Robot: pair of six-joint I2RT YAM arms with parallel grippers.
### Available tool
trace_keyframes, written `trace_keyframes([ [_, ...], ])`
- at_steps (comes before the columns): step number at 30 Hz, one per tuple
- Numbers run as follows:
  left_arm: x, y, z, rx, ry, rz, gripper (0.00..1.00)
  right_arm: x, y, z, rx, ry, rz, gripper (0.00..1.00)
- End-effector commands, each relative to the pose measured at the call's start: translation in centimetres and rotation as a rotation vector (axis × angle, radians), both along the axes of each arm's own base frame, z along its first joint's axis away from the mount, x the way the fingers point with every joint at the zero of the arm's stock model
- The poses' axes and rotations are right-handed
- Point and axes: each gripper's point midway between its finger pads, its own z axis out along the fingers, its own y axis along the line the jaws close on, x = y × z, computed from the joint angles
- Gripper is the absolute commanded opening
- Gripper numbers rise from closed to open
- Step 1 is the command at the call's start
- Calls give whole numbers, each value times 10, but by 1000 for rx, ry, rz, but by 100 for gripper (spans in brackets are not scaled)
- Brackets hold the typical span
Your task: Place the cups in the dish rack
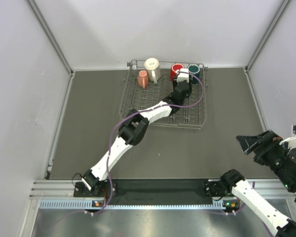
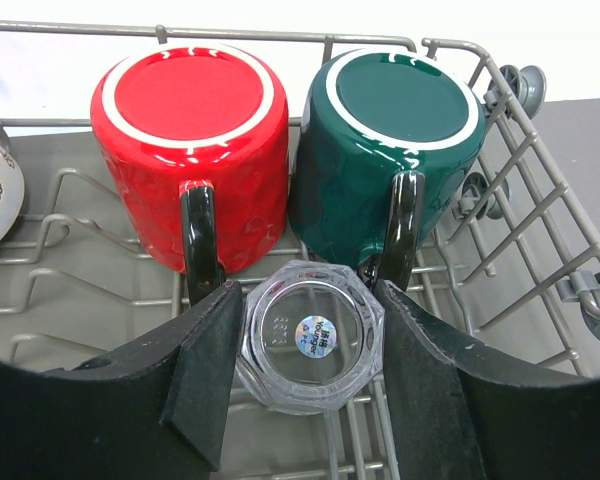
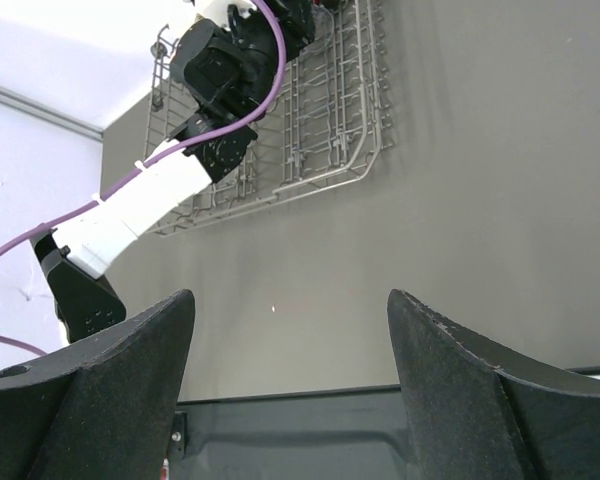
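Note:
The grey wire dish rack (image 1: pixel 138 106) stands at the back middle of the table. In it, upside down, are the salmon-pink mug (image 1: pixel 142 78), the white speckled mug (image 1: pixel 152 66), the red mug (image 1: pixel 176 70) and the dark green mug (image 1: pixel 194 70). My left gripper (image 2: pixel 310 345) reaches into the rack and is opening around the clear glass (image 2: pixel 310 300), bottom-up just in front of the red mug (image 2: pixel 190 130) and green mug (image 2: pixel 400 130). The glass sits low over the rack wires (image 2: pixel 540 200). My right gripper (image 3: pixel 290 300) is open and empty, over bare table at the right (image 1: pixel 244 143).
The left arm (image 1: pixel 133 131) stretches diagonally from its base to the rack. The rack's raised right side (image 2: pixel 565 280) is close to the green mug. White walls enclose the table on three sides. A metal rail (image 1: pixel 153 202) runs along the near edge.

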Motion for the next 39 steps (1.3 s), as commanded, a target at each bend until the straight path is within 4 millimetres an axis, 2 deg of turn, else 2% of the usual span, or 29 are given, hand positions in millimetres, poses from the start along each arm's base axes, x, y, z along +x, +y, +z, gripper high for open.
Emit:
trace_keyframes([
  [1, 5, -2, 39, -60, -53, -4, 60, 3, 0, 4, 5, -19, -1, 78],
  [7, 4, -2, 46, -62, -50, -12, 74, 4, 0, 5, 2, -26, 6, 78],
  [12, 3, -1, 56, -65, -54, -15, 77, 3, -1, 4, 4, -28, 4, 78],
  [15, 1, 0, 69, -79, -54, -17, 78, 3, -1, 1, 4, -20, 4, 78],
  [24, -11, 3, 128, -119, -80, -55, 80, 4, -6, -6, -3, 3, -26, 80],
  [25, -16, 5, 139, -130, -85, -66, 80, 5, -5, -7, -7, 8, -22, 81],
  [27, -23, 5, 151, -151, -76, -88, 79, 7, -2, -12, -18, 29, -17, 82],
  [28, -29, 7, 166, -167, -79, -96, 79, 9, 0, -14, -25, 35, -9, 82],
  [30, -36, 11, 174, -175, -52, -113, 79, 12, 4, -19, -45, 49, 12, 83],
  [31, -44, 17, 189, -185, -53, -116, 79, 16, 8, -19, -55, 51, 22, 83],
  [33, -53, 24, 198, -191, -28, -123, 80, 21, 13, -23, -96, 59, 52, 84],
  [34, -61, 32, 212, -197, -30, -132, 80, 25, 17, -27, -119, 75, 66, 84],
  [35, -66, 38, 211, -192, 3, -129, 80, 29, 20, -27, -144, 73, 91, 84],
  [36, -72, 51, 233, -219, -2, -121, 81, 34, 25, -33, -172, 99, 104, 85],
  [37, -76, 59, 228, -226, 33, -117, 81, 38, 28, -34, -186, 106, 115, 86],
  [38, -80, 66, 233, -287, 70, -116, 81, 42, 32, -36, -204, 109, 132, 86],
  [39, -86, 87, 250, -322, 86, -116, 81, 47, 35, -38, -219, 120, 138, 87],
])
